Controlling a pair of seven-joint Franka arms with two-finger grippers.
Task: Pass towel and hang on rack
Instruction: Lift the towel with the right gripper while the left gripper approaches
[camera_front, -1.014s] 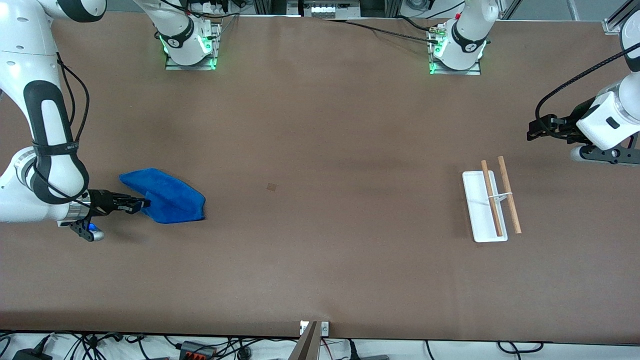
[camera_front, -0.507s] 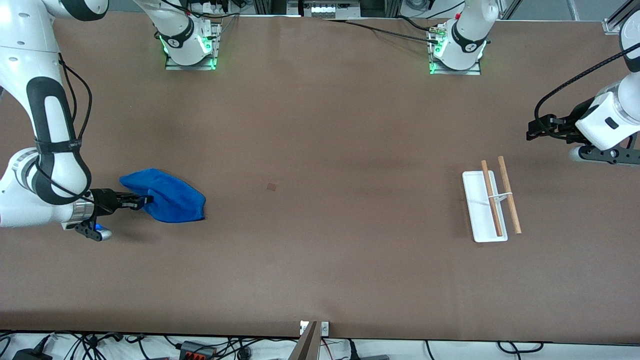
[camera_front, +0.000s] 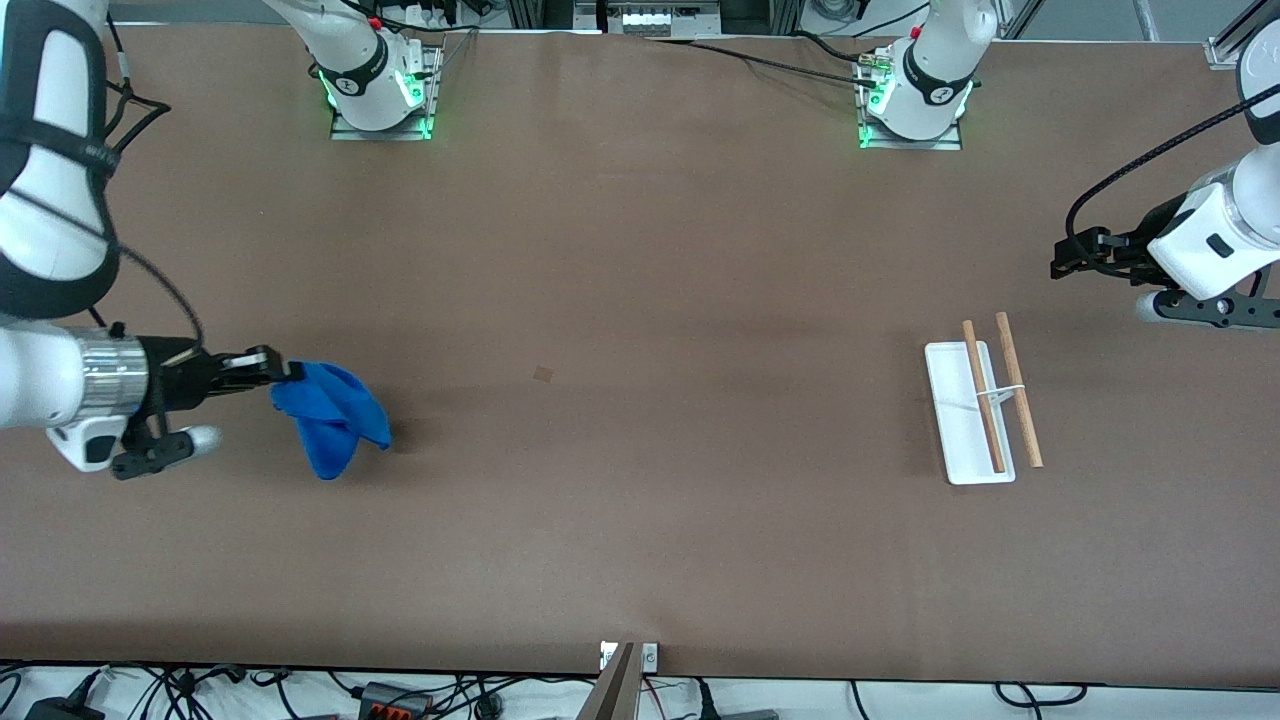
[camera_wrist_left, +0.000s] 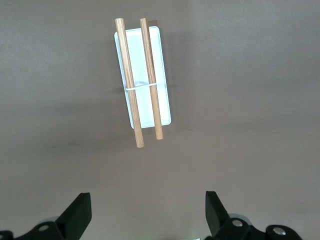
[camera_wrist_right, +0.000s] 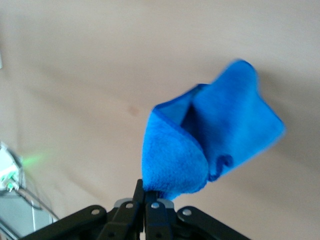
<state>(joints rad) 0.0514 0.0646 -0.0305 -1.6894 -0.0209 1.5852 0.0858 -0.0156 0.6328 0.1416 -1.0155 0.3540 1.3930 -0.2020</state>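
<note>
The right gripper (camera_front: 285, 372), at the left edge of the front view about halfway down, is clenching one corner of the blue towel (camera_front: 330, 415) and carrying it clear of the brown table (camera_front: 640, 300); the cloth is hanging bunched below the fingertips, and in the right wrist view it is drooping in a loose fold from the pinch point (camera_wrist_right: 210, 135). The rack (camera_front: 980, 405) is standing toward the right of the front view, well apart from the towel, its two wooden rods lying parallel over the white base. The left gripper (camera_front: 1062, 262) is hovering at the right edge, over bare table above the rack in the frame, with its fingers spread wide and holding nothing; in the left wrist view the rack (camera_wrist_left: 142, 75) is sitting in the upper middle of the frame. To do this step well, the right arm is likely needing to keep the towel high enough that its lowest fold is not dragging, and to be bringing it toward the middle of the table with a free edge hanging clear, so that the left gripper is getting a clean corner to take instead of a bundled mass.
</note>
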